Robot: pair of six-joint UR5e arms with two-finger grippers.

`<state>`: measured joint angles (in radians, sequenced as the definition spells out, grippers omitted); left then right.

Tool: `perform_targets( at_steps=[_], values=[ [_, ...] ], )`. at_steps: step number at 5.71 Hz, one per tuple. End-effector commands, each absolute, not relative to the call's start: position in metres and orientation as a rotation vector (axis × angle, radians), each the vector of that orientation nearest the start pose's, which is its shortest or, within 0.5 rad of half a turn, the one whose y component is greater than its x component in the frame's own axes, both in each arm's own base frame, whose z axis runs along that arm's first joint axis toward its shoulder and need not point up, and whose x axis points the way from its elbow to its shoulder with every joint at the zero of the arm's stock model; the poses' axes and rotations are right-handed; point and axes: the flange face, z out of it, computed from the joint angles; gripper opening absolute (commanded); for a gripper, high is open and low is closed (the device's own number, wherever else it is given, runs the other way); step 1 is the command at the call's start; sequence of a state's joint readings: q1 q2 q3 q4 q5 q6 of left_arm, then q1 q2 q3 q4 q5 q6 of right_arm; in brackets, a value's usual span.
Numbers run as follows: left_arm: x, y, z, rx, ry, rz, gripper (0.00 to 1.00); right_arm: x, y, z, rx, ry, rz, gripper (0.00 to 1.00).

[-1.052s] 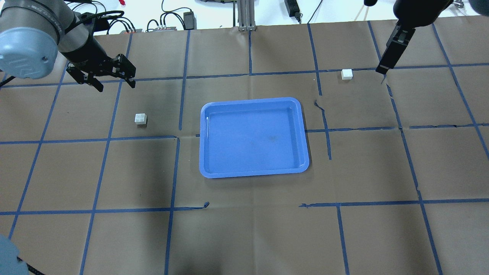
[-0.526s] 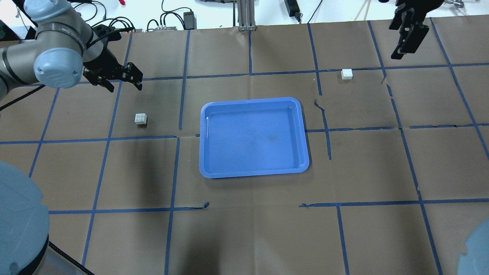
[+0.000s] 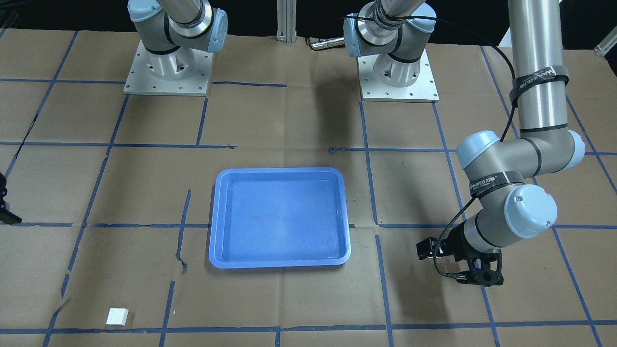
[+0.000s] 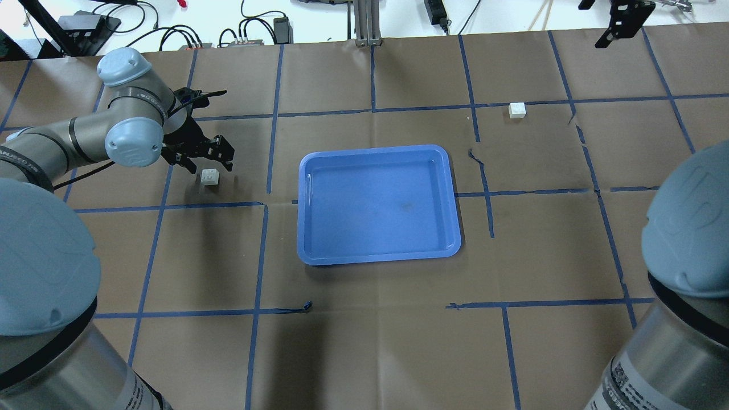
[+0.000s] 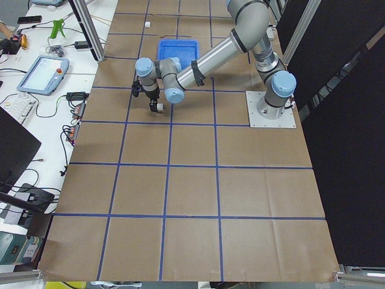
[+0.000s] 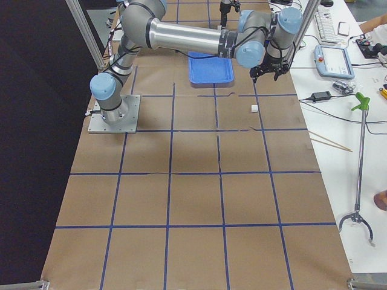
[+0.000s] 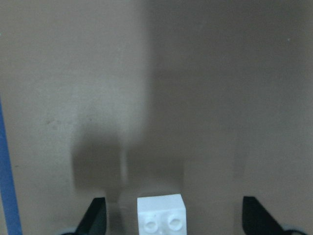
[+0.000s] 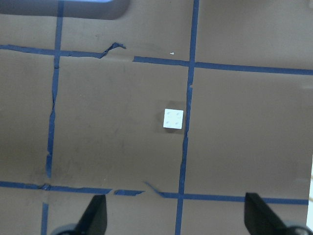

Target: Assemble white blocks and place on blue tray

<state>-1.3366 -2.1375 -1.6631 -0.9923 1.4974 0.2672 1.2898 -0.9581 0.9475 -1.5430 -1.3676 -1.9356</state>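
One white block (image 4: 209,177) sits on the brown paper left of the blue tray (image 4: 376,149). My left gripper (image 4: 208,165) is open and hangs just over it. In the left wrist view the block (image 7: 161,216) lies between the two fingers (image 7: 96,217), untouched. The other white block (image 4: 517,110) sits right of the tray, beyond its far corner, and also shows in the front view (image 3: 117,316). My right gripper (image 4: 605,39) is open, high near the far table edge. Its wrist view looks down on that block (image 8: 173,118) from well above.
The tray (image 3: 279,169) holds nothing. An aluminium post (image 4: 363,23) stands at the far edge, with cables and power bricks (image 4: 250,34) on the bench behind. Both arm bases (image 3: 168,72) stand on the robot's side. The blue tape grid is torn in places.
My left gripper has moved nearer and down, from beyond the left block to just over it. My right gripper has drawn back and slightly down from the right block toward the far edge.
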Motion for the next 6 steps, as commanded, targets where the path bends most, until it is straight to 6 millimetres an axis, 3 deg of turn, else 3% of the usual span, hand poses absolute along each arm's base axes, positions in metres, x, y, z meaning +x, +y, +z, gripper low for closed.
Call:
perform_targets(
  at_steps=[1, 2, 3, 4, 5, 6],
  values=[
    [0.010, -0.643, 0.177, 0.072, 3.226, 0.106, 0.34, -0.092, -0.775, 0.337, -2.006, 1.980, -0.473, 0.99],
    [0.011, -0.647, 0.185, 0.070, 3.222, 0.078, 0.13, -0.097, -0.784, 0.295, -1.996, 1.890, -0.527, 0.99],
    [0.009, -0.646, 0.197, 0.084, 3.219, 0.046, 0.10, -0.095, -0.789, 0.267, -1.975, 1.829, -0.571, 0.99],
    [-0.001, -0.642, 0.216, 0.440, 3.186, 0.003, 0.10, -0.093, -0.786, 0.238, -1.939, 1.803, -0.562, 0.99],
    [-0.020, -0.640, 0.228, 0.910, 3.091, -0.017, 0.10, -0.086, -0.783, 0.218, -1.905, 1.789, -0.634, 0.99],
    [-0.069, -0.634, 0.243, 1.325, 2.922, -0.059, 0.10, -0.085, -0.777, 0.200, -1.896, 1.790, -0.632, 0.99]
  ],
)
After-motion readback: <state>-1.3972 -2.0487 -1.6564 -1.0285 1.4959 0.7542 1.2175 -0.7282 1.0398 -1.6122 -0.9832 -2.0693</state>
